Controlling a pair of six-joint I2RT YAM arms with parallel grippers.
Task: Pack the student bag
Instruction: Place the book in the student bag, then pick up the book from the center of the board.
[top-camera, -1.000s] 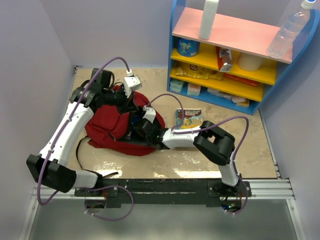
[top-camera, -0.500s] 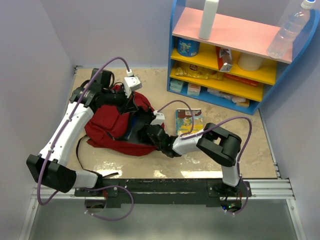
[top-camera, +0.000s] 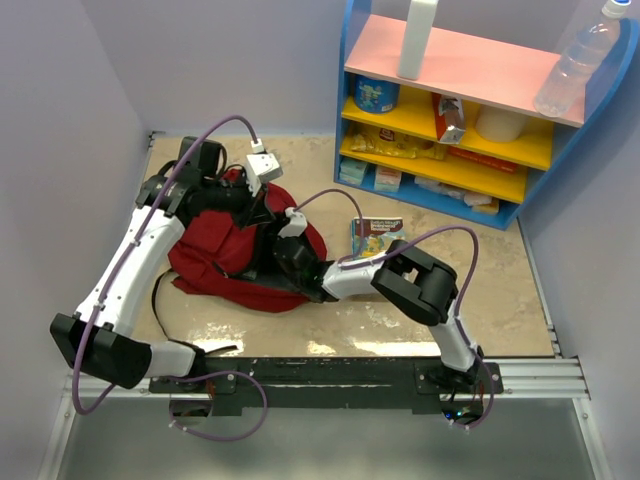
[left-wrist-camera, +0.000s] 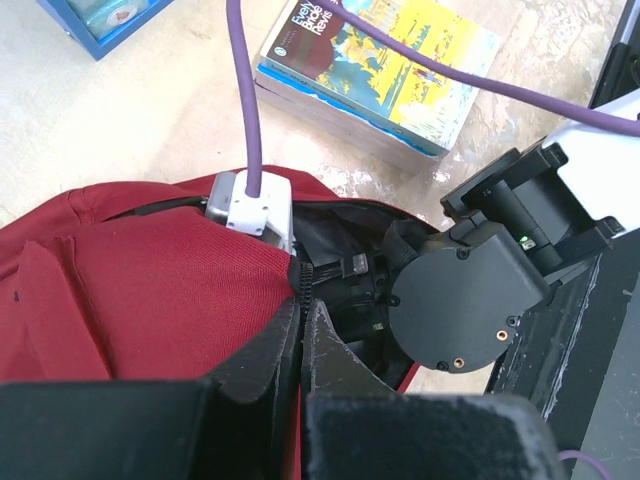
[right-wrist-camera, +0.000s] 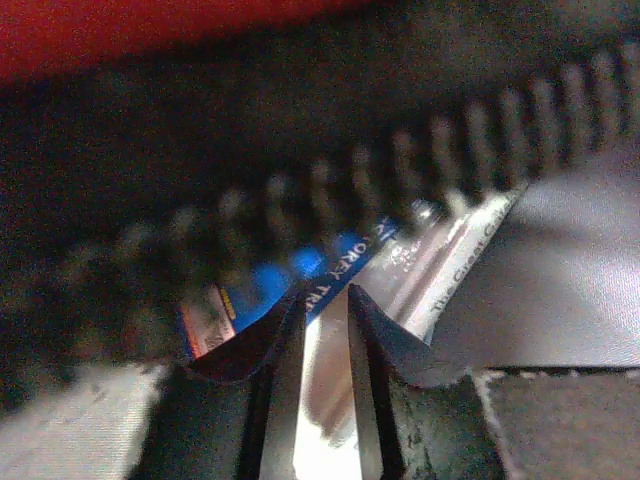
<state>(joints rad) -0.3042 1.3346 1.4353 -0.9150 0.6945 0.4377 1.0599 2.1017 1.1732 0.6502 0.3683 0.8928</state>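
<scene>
The red backpack (top-camera: 215, 255) lies on the left half of the table (top-camera: 320, 165), its mouth facing right. The left gripper (left-wrist-camera: 302, 335) is clamped on the backpack's zip edge. The right gripper (right-wrist-camera: 320, 305) is inside the mouth, its fingers almost together at a blue-spined book (right-wrist-camera: 300, 275); whether they pinch it I cannot tell. A second book (top-camera: 377, 238) lies near the backpack.
</scene>
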